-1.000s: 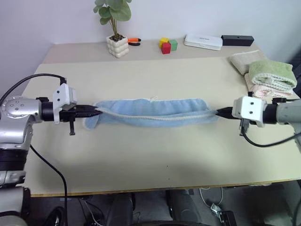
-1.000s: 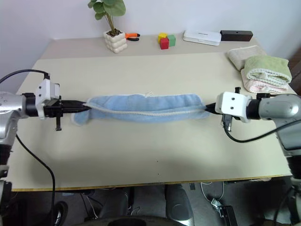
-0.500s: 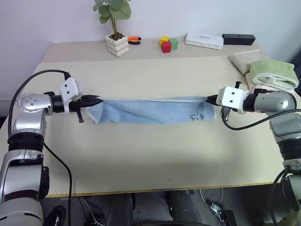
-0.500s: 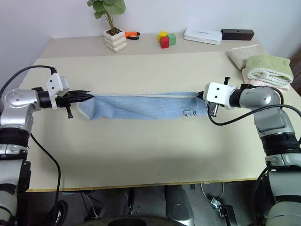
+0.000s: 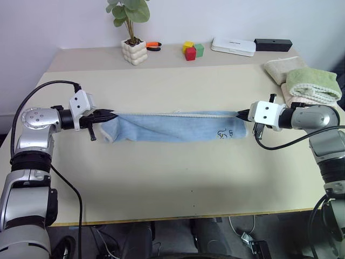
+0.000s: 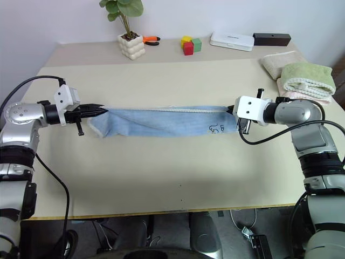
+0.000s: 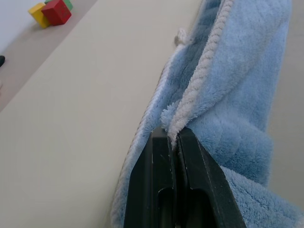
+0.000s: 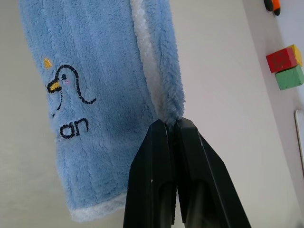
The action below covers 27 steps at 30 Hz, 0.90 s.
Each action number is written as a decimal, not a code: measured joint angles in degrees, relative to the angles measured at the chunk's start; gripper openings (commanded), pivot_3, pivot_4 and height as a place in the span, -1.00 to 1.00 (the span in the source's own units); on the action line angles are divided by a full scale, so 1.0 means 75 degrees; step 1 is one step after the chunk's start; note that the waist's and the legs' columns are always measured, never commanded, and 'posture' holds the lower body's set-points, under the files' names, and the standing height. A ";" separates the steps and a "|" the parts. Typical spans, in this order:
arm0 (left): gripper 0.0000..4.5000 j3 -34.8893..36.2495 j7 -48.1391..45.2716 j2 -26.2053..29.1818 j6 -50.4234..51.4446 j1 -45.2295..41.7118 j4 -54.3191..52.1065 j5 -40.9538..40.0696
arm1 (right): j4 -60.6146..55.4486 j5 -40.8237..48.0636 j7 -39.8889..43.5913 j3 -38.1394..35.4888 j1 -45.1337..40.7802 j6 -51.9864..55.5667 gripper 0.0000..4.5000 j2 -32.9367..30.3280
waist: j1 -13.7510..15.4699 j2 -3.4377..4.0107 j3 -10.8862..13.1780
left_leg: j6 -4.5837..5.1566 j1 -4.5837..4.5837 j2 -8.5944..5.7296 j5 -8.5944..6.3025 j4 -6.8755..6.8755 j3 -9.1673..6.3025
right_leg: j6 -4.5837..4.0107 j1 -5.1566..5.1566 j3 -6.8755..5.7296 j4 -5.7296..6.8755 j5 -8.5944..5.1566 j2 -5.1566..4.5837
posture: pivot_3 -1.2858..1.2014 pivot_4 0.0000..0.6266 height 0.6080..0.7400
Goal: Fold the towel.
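Towel (image 5: 178, 127) is stretched taut between the two grippers, above the middle of the table (image 5: 178, 178). It reads as a long narrow band, doubled over lengthwise: pale whitish hem runs along the top edge, blue body hangs below it. Light blue terry, ribbed pile visible in the right wrist view. Dark embroidered mark (image 5: 222, 133) near the right-hand end: a small bird outline with a yellow beak and lettering "an" under it. At the left end a loose flap droops below the pinch point and shows its pale hem. Tiny white loop sticks up from the top hem about mid-span.

Left gripper (image 5: 112, 115): fingers pressed together on the towel's left corner, pinching the corded hem; the wrist view shows the cord coming straight out of the fingertips (image 7: 164, 142).

Right gripper (image 5: 241, 114): fingers clamped together on the towel's right top corner, hem caught between the tips (image 8: 161, 133), the rest of that end hanging down from there.

Relative to the towel: potted plant (image 5: 132, 33) at the far side to the left, red, yellow and green blocks (image 5: 192, 52) straight behind, white box (image 5: 233, 47) and black box (image 5: 273, 45) behind to the right. Stack of folded towels with a green rolled one (image 5: 311, 83) on top sits just beyond the right gripper, apart from the blue towel.
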 measured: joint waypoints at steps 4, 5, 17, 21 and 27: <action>-0.98 -0.0012 0.0034 -0.0023 -0.0032 -0.0048 0.0116 0.0036 | 0.0138 -0.0054 -0.0052 0.0030 -0.0069 -0.0060 -1.00 0.0048 | -0.0001 0.0000 0.0000 | 0.0000 0.0001 0.0000 0.0000 0.0000 0.0000 | 0.0000 0.0001 0.0000 0.0000 0.0000 0.0000 | 0.03 -0.52 1.00; -0.98 -0.0046 0.0295 -0.0206 -0.0045 -0.0406 0.0718 0.0220 | 0.0813 -0.0315 -0.0374 0.0110 -0.0503 -0.0211 -1.00 0.0336 | -0.0006 -0.0002 -0.0001 | -0.0001 0.0010 -0.0001 0.0001 0.0007 0.0002 | 0.0000 0.0009 0.0000 0.0002 0.0003 0.0001 | 0.03 -0.52 1.00; -0.98 -0.0316 0.1034 -0.0886 -0.0541 -0.1233 0.2422 0.0926 | 0.3170 -0.1208 -0.1438 0.0645 -0.1596 -0.1411 -1.00 0.1105 | -0.0020 -0.0002 -0.0001 | -0.0015 -0.0020 -0.0005 0.0010 -0.0009 -0.0001 | 0.0005 -0.0030 0.0001 -0.0004 0.0005 -0.0002 | 0.03 -0.52 1.00; -0.98 -0.0315 0.1130 -0.0895 -0.0581 -0.1233 0.2475 0.0996 | 0.3260 -0.1233 -0.1478 0.0646 -0.1599 -0.1513 -1.00 0.1106 | -0.0015 -0.0002 -0.0001 | -0.0016 -0.0014 -0.0005 0.0011 -0.0006 -0.0001 | 0.0004 -0.0025 0.0001 0.0004 0.0005 -0.0002 | 0.03 -0.52 1.00; -0.98 -0.0306 0.1406 -0.0895 -0.0704 -0.1267 0.2683 0.1046 | 0.3461 -0.1383 -0.1495 0.0651 -0.1601 -0.1506 -1.00 0.1083 | -0.0017 -0.0002 -0.0001 | -0.0016 -0.0014 -0.0005 0.0011 -0.0007 -0.0001 | 0.0005 -0.0024 0.0001 0.0003 0.0005 -0.0002 | 0.03 -0.52 1.00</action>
